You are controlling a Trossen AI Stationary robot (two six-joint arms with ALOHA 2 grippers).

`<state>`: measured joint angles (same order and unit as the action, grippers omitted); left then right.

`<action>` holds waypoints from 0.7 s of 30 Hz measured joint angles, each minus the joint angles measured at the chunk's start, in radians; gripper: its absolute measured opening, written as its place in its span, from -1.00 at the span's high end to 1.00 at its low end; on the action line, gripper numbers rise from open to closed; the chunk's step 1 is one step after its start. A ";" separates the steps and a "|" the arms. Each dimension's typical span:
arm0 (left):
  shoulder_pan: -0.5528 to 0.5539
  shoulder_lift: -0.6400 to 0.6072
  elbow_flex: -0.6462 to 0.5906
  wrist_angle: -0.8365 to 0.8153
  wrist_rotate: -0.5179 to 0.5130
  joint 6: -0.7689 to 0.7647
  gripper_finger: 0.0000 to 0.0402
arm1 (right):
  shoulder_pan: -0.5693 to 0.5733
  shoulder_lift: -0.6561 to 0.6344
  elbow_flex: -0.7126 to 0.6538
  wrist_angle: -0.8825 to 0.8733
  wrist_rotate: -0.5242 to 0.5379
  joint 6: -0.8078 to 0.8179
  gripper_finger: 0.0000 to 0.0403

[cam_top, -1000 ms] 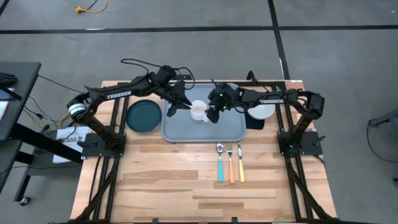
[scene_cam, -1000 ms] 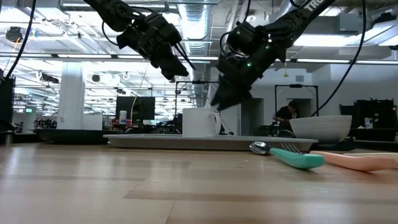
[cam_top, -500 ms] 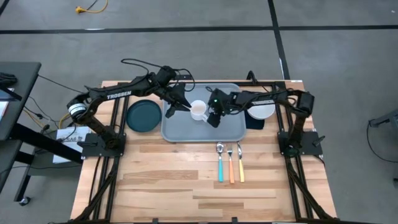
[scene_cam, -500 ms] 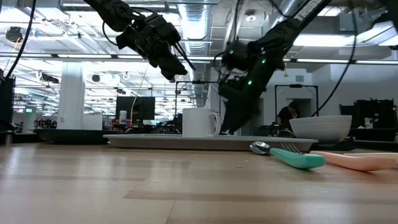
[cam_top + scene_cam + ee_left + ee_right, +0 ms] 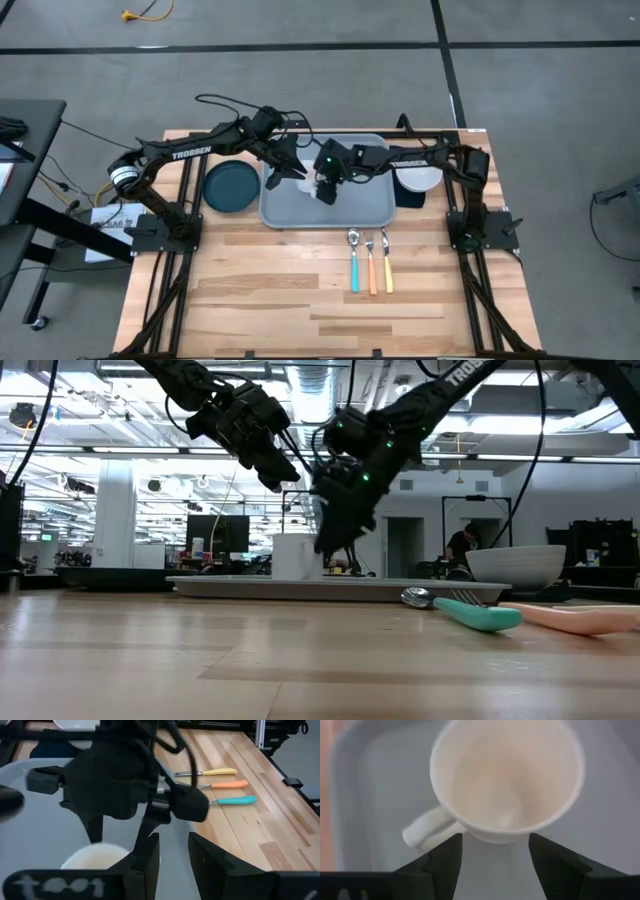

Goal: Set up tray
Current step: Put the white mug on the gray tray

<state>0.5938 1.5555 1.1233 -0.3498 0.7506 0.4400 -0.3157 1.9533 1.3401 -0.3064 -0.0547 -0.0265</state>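
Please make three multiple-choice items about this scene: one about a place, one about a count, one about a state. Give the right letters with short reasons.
1. Where does the white ceramic mug stand?
A. on the large light blue-grey plastic tray
B. on the round dark teal plate
C. on the bare wooden table

2. How many pieces of cutlery with coloured handles lie in front of the tray?
A. two
B. three
C. five

3. How does the right pincer stand?
A. shut on the mug's handle
B. open, just above the mug
C. shut, far from the tray

Key: 1 A, the right wrist view shows grey tray floor all around the mug. 2 B, the high view shows a teal-handled spoon, an orange-handled fork and a yellow-handled piece. 3 B, the right wrist view shows its fingers spread apart with the mug beyond them.
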 joint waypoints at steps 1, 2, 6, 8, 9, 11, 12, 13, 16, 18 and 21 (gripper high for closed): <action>0.000 0.000 0.000 0.000 0.000 0.000 0.54 | -0.001 0.000 0.008 0.007 0.000 -0.003 -0.10; 0.000 0.000 0.000 0.000 0.000 0.000 0.54 | -0.004 0.000 0.014 0.016 -0.001 -0.005 -0.10; 0.000 0.000 0.000 0.000 0.000 0.000 0.54 | -0.009 0.000 0.020 0.046 -0.022 -0.008 -0.10; 0.000 0.000 0.000 0.000 0.000 0.000 0.54 | -0.014 0.000 0.020 0.058 -0.026 -0.008 -0.10; 0.000 0.000 0.000 0.000 0.000 0.000 0.54 | -0.016 0.003 0.020 0.069 -0.026 -0.008 -0.10; 0.000 0.000 0.000 0.000 -0.001 0.000 0.54 | -0.019 0.030 0.023 0.130 -0.036 -0.003 -0.10; 0.000 0.000 0.000 0.000 -0.002 0.000 0.54 | -0.026 0.036 0.020 0.133 -0.049 0.001 -0.10; 0.000 0.000 0.000 0.000 -0.002 0.000 0.54 | -0.032 0.044 0.017 0.137 -0.060 0.005 -0.10; 0.000 0.000 0.000 0.001 -0.003 -0.004 0.54 | -0.045 0.101 0.054 0.174 -0.062 0.010 -0.10; 0.000 0.000 0.000 0.002 -0.004 -0.008 0.54 | -0.054 0.136 0.082 0.168 -0.061 0.001 -0.10; 0.000 0.000 0.000 0.001 -0.006 -0.008 0.54 | -0.048 0.139 0.106 0.142 -0.048 0.000 -0.08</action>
<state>0.5938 1.5555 1.1233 -0.3492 0.7444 0.4316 -0.3632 2.0923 1.4463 -0.1648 -0.1027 -0.0269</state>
